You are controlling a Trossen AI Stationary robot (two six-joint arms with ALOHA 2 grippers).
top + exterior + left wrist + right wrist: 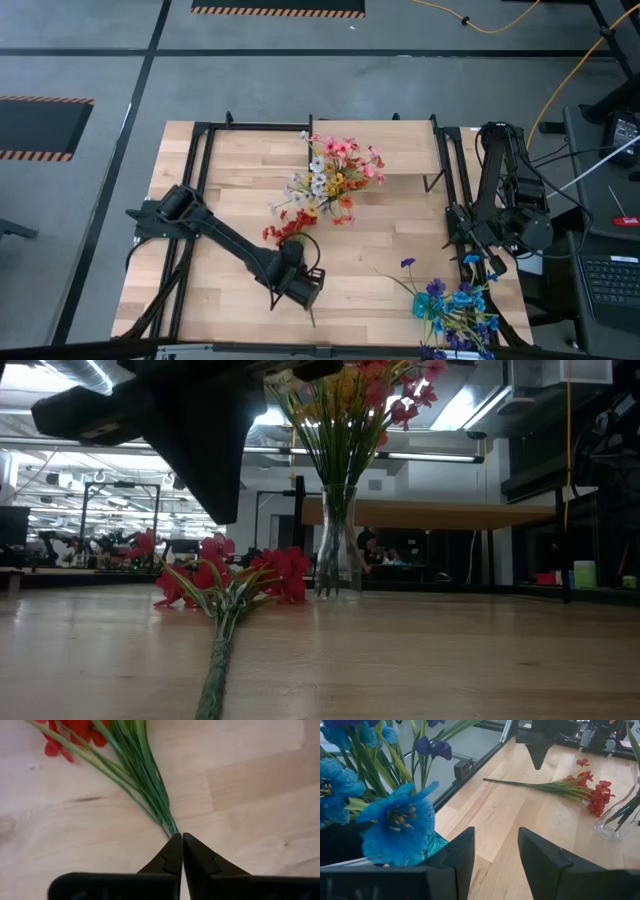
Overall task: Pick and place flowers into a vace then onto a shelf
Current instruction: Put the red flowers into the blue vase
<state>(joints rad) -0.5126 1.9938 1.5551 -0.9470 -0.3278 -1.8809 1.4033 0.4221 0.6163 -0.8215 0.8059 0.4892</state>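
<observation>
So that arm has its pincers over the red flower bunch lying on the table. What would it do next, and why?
Probably open and reach down. The left gripper is shut above the stem end of the red artificial flower spray, which lies flat on the butcher-block tabletop. The thin green stems are not yet pinched, so the fingers would have to close around them before carrying the spray toward the clear glass vase.

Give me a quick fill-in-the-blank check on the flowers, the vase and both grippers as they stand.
1. The left gripper is shut above the stem end of the ___ flower spray.
2. That spray lies flat on the ___.
3. The glass vase already holds a mixed ___.
4. The right gripper waits with its fingers ___, beside the blue flowers.

Missing words: red; tabletop; bouquet; open
</observation>
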